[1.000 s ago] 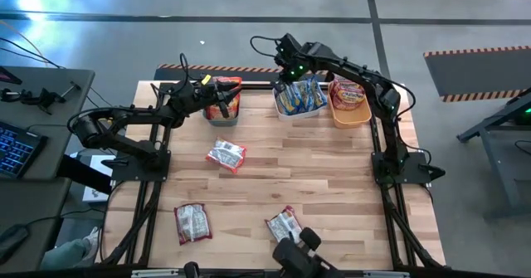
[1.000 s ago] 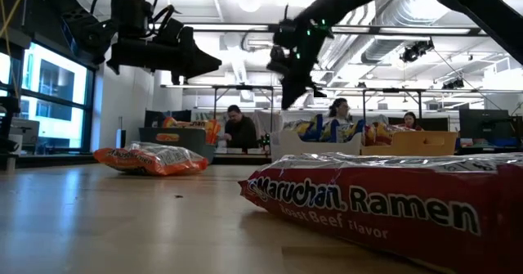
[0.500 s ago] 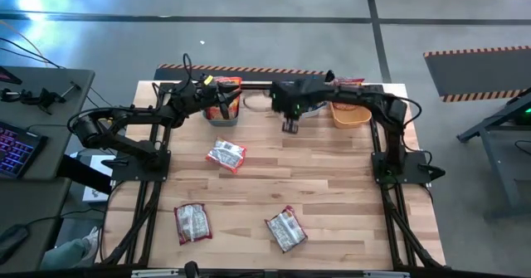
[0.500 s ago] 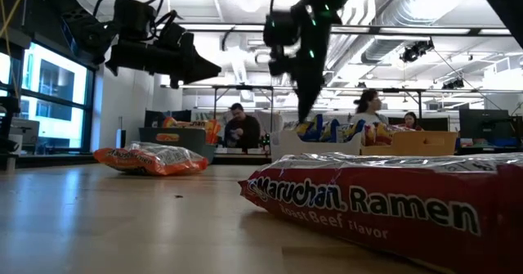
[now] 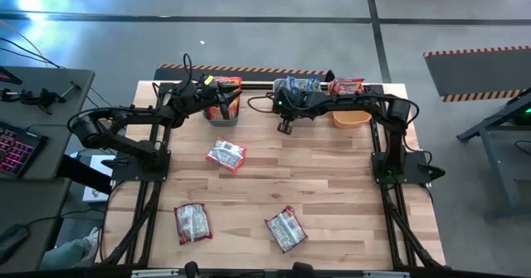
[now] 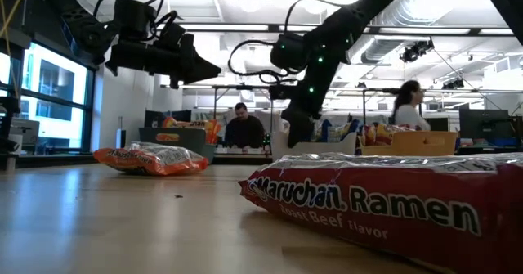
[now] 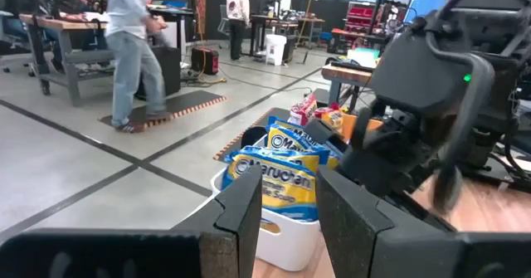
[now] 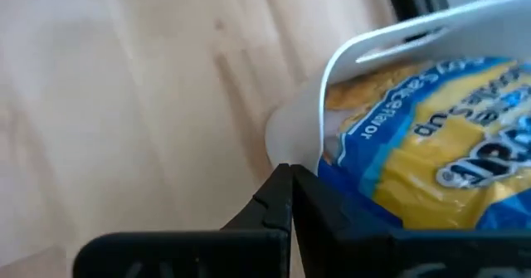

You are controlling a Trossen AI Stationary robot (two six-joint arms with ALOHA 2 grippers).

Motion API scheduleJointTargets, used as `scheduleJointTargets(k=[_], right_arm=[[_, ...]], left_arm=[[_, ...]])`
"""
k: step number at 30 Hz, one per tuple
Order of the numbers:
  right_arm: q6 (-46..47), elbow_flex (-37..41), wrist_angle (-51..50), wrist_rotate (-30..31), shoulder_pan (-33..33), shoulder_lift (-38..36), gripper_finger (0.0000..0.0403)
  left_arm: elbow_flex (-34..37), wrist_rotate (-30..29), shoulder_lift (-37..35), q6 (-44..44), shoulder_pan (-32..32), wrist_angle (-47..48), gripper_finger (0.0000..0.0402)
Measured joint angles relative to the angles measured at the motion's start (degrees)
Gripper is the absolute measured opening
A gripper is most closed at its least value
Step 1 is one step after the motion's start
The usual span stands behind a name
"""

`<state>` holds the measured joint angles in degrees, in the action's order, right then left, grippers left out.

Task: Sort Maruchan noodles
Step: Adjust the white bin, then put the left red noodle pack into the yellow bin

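- The right gripper (image 5: pixel 284 127) hangs over the wooden table (image 5: pixel 332 195) just in front of the white bin (image 8: pixel 373 54), its fingers pressed together on nothing.
- The left gripper (image 5: pixel 222 105) is over the teal bin (image 5: pixel 226 117) at the table's far left; its fingers (image 7: pixel 241 220) stand a little apart, with nothing seen between them in the wrist view.
- Blue Maruchan noodles (image 7: pixel 278 174) fill the white bin; the orange bin (image 5: pixel 353 117) beside it holds more, though its contents are hard to read from above.
- Three packets lie loose on the table: one mid-table (image 5: pixel 226 155), one near left (image 5: pixel 192 222), one near centre (image 5: pixel 284 229).
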<state>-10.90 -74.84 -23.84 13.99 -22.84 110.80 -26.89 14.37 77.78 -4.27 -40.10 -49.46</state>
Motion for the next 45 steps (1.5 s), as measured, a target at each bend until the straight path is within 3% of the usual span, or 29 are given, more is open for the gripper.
scheduleJointTargets(k=[8,15,19,22,27,30,34,37,40,45], right_arm=[[-9.2,1.6,5.9,-1.9,2.2,-4.1,0.0],[-8.6,26.6,42.7,-5.4,5.3,-15.3,0.0],[-8.6,36.1,57.2,-5.6,6.3,-20.6,0.0],[-8.6,39.5,61.5,-5.3,5.3,-25.0,0.0],[-8.7,41.5,61.8,-7.5,2.2,-29.8,0.0],[-9.6,41.7,59.4,-11.9,0.1,-31.8,0.0],[-9.8,41.7,58.2,-16.2,-1.0,-33.9,0.0],[-9.9,41.7,55.5,-16.1,-1.1,-34.9,0.0],[-10.6,41.7,53.8,-16.0,-1.4,-35.3,0.0],[-11.0,41.7,52.2,-16.0,-2.0,-35.4,0.0]], left_arm=[[0.0,2.7,0.0,-1.0,0.0,0.9,0.0101],[0.0,14.8,0.0,-1.8,3.5,2.1,0.0058],[0.0,14.0,-0.4,2.1,9.0,4.4,0.0011],[-1.8,9.4,-2.3,5.1,13.2,16.0,0.0005],[-11.2,-8.6,-5.9,8.9,22.6,52.6,0.0001],[-17.5,-14.6,-6.4,5.5,28.2,71.2,0.0001],[-23.6,-12.7,-6.4,-7.2,34.3,91.5,0.0001],[-24.5,-9.5,-6.0,-19.6,38.9,99.8,0.0007],[-24.5,-7.4,-5.9,-30.3,44.9,103.3,0.0032],[-24.5,-6.6,-5.7,-41.2,57.0,100.6,0.0097]])
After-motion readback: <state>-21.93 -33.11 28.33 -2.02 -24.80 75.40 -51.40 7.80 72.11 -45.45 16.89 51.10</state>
